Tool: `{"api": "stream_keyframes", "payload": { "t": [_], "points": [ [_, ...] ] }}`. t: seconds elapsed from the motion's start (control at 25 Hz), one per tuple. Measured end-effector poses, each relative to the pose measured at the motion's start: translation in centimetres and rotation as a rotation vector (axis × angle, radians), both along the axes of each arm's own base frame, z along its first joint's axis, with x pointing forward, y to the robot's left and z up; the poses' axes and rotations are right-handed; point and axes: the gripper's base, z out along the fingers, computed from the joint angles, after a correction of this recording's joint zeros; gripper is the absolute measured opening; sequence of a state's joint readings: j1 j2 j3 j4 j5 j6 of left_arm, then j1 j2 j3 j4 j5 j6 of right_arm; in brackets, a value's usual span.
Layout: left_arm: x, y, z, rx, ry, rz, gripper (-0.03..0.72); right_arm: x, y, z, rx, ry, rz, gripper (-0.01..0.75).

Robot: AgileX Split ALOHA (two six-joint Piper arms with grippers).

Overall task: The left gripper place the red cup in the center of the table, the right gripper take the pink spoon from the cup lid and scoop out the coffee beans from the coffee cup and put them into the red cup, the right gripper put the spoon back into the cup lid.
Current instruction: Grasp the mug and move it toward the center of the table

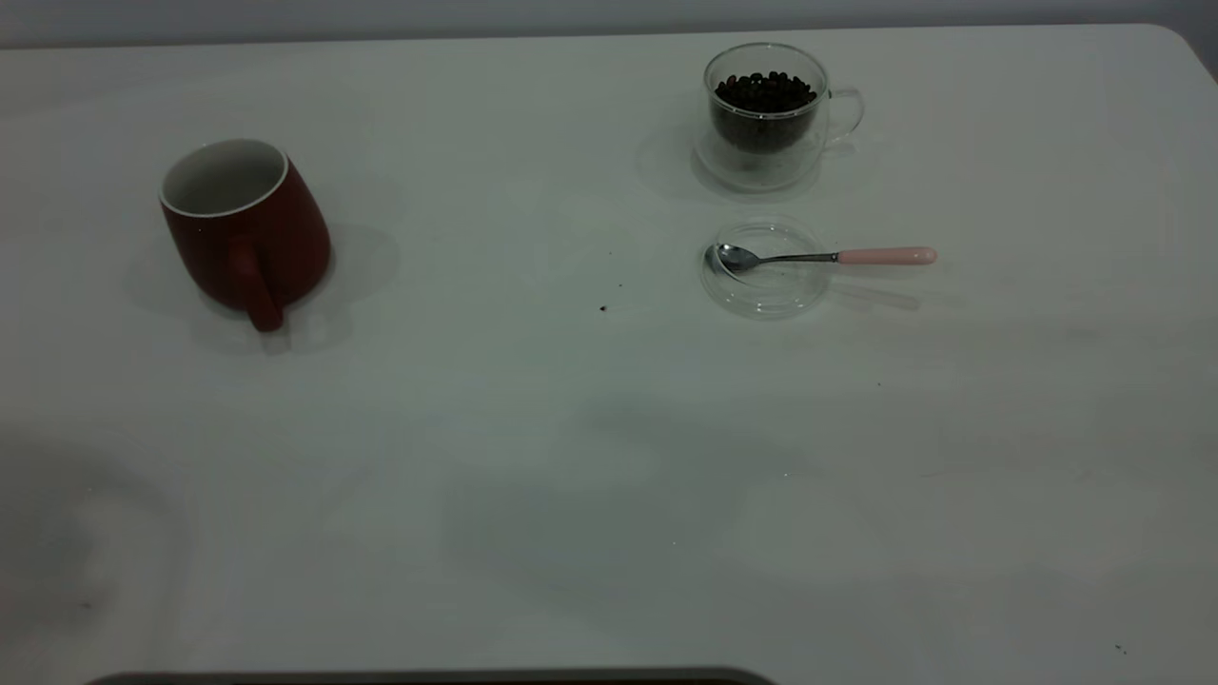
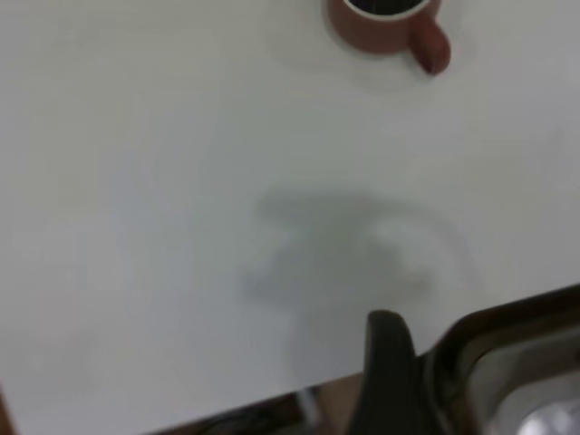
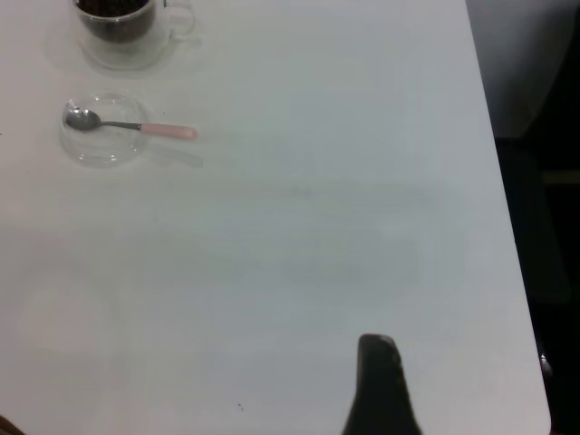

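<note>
From outside, the red cup (image 1: 245,224) stands upright on the table (image 1: 533,457), well left of the coffee cup (image 1: 769,114) of coffee beans (image 1: 765,92); the pink spoon (image 1: 826,256) lies nearer, bowl in the cup lid (image 1: 767,268). My left wrist sees one finger of my left hand (image 2: 385,362), my right wrist one of my right hand (image 3: 381,385); I cannot tell either's opening.
</note>
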State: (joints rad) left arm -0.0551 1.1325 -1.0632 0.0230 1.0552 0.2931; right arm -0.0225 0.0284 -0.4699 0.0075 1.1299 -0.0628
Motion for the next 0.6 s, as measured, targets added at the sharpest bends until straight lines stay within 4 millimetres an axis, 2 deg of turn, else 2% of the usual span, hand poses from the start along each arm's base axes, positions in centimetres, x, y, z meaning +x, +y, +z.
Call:
{"api": "stream_keyframes", "payload": {
  "t": [0.12, 0.24, 0.44, 0.6],
  "points": [
    [3.1, 0.3, -1.6, 0.108, 0.058, -0.133, 0.588, 0.0, 0.0, 0.0, 0.0, 0.0, 0.0, 0.581],
    [6.0, 0.8, -4.0, 0.225, 0.129, -0.249, 0.588, 0.0, 0.0, 0.0, 0.0, 0.0, 0.0, 0.581],
    [10.9, 1.3, -10.1, 0.356, 0.214, -0.393, 0.588, 0.0, 0.0, 0.0, 0.0, 0.0, 0.0, 0.581],
    [13.9, 1.5, -14.9, 0.453, 0.229, -0.546, 0.588, 0.0, 0.0, 0.0, 0.0, 0.0, 0.0, 0.581]
  ]
}}
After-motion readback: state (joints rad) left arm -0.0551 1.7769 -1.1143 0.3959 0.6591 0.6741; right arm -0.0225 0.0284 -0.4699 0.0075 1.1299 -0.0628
